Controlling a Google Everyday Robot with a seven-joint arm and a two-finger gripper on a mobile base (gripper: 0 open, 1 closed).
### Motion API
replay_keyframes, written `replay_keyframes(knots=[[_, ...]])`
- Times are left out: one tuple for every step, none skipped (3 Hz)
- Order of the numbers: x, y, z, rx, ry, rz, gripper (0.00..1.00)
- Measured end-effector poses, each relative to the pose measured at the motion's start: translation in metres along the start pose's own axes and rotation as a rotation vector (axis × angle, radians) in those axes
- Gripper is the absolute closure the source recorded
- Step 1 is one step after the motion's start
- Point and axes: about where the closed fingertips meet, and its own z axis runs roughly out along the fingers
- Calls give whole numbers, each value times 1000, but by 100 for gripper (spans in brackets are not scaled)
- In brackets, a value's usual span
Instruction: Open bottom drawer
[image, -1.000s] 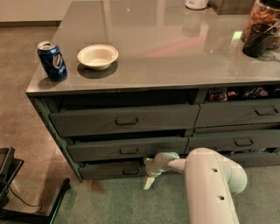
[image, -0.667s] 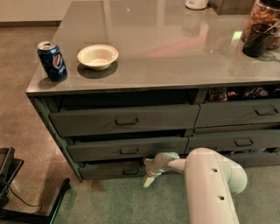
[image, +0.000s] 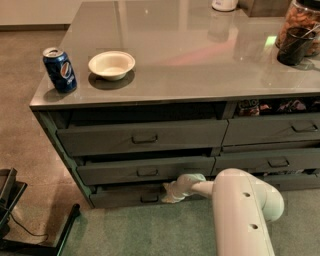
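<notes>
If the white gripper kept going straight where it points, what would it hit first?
Probably the slim dark grey-green bottom drawer, by its small dark pull handle; the gripper sits low at that front, though depth is unclear.

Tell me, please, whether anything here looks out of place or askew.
Yes. The top left drawer and the middle left drawer stand slightly ajar, with dark gaps above their fronts. The tool sits at the bottom drawer, beside its handle. Nothing looks spilled.
</notes>
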Motion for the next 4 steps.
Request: replay_keyframes(knots=[[-3, -2, -6, 0, 0, 0, 85], [-5, -4, -11, 0, 0, 0, 100], [-5, -4, -11, 0, 0, 0, 81], [-6, -5, -8, -26, 12, -4, 58]])
